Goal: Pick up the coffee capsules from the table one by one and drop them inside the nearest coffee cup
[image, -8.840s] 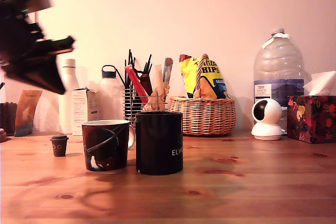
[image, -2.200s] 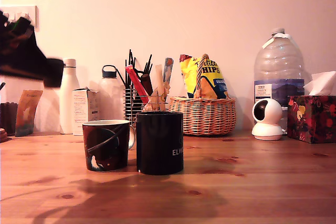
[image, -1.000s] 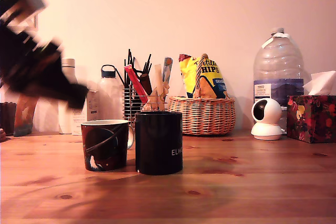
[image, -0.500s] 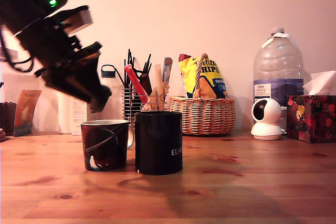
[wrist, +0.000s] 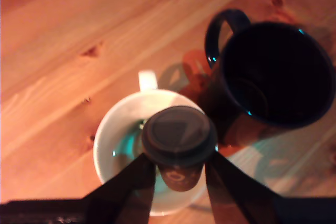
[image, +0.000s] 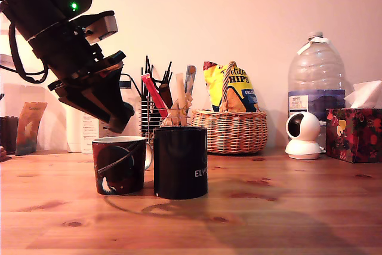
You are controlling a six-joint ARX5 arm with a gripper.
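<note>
Pincer [wrist: 178,179] gripping dark capsule [wrist: 179,139], lid up, over patterned mug [wrist: 113,145]

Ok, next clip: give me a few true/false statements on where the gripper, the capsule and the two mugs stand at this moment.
1. The gripper holds a dark brown capsule. True.
2. The capsule hangs over the all-black mug. False: in the wrist view it hangs over the white-lined patterned mug.
3. The two mugs stand side by side on the wooden table. True.
4. The capsule already lies in the bottom of the patterned mug. False: it is between the fingers, above the rim.
5. In the exterior view the patterned mug is on the black mug's right. False: it is on its left.
</note>
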